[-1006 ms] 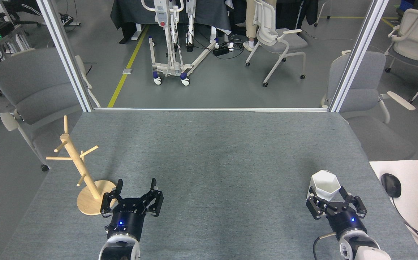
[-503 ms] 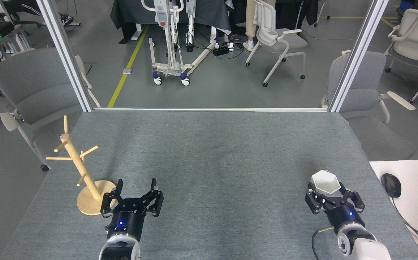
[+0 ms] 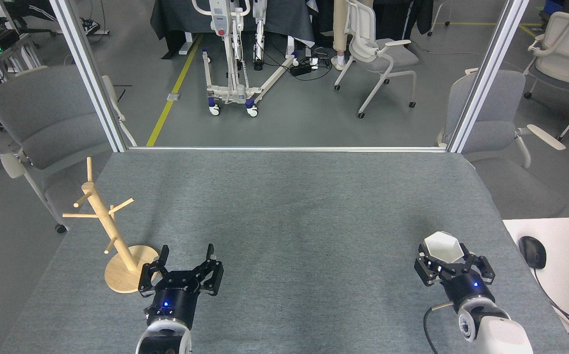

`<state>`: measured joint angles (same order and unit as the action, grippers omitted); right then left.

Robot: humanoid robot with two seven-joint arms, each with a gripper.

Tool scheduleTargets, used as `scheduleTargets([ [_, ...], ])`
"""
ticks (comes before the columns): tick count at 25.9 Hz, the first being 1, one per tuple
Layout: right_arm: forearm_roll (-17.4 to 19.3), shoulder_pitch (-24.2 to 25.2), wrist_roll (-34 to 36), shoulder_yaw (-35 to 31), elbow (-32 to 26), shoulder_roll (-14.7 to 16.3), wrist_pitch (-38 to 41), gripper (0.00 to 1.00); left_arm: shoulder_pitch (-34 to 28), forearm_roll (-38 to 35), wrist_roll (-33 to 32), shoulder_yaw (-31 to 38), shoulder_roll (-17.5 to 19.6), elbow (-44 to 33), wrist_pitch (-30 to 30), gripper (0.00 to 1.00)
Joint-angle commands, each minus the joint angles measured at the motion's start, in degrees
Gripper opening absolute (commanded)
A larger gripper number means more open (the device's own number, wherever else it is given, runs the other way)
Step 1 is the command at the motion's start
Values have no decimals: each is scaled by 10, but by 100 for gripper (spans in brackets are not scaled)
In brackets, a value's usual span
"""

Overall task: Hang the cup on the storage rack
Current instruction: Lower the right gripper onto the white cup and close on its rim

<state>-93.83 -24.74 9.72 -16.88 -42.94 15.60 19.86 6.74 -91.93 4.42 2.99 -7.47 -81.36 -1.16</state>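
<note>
While the cup stands upright at the table's near right, about four o'clock from the table's middle, the right gripper sits against its near side, fingers spread on either flank; whether they press the walls I cannot tell. From that gripper the cup lies at twelve o'clock, touching or nearly so. No handle shows. The rack stands well apart at nine o'clock, post leaning up and left, just beside the left gripper, which is spread wide and holds nothing. Judged so, the right arm is nearer the cup, the left nearer the pegs.
</note>
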Motion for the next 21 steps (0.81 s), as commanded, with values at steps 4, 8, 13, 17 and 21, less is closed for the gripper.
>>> scheduleTargets([
  [4, 0, 0, -1, 0, 0, 0, 0, 100, 0, 0, 0, 0, 0, 0, 0, 99],
  [8, 0, 0, -1, 0, 1, 0, 0, 100, 4, 0, 0, 0, 0, 2, 1, 99],
  [13, 0, -4, -1, 1, 6, 1, 1, 100, 6, 0, -1, 0, 0, 2, 3, 99],
  [17, 0, -4, -1, 1, 7, 1, 0, 100, 7, 0, -1, 0, 0, 2, 3, 99],
  [21, -1, -4, -1, 1, 7, 0, 0, 99, 7, 0, -1, 0, 0, -2, 4, 99],
])
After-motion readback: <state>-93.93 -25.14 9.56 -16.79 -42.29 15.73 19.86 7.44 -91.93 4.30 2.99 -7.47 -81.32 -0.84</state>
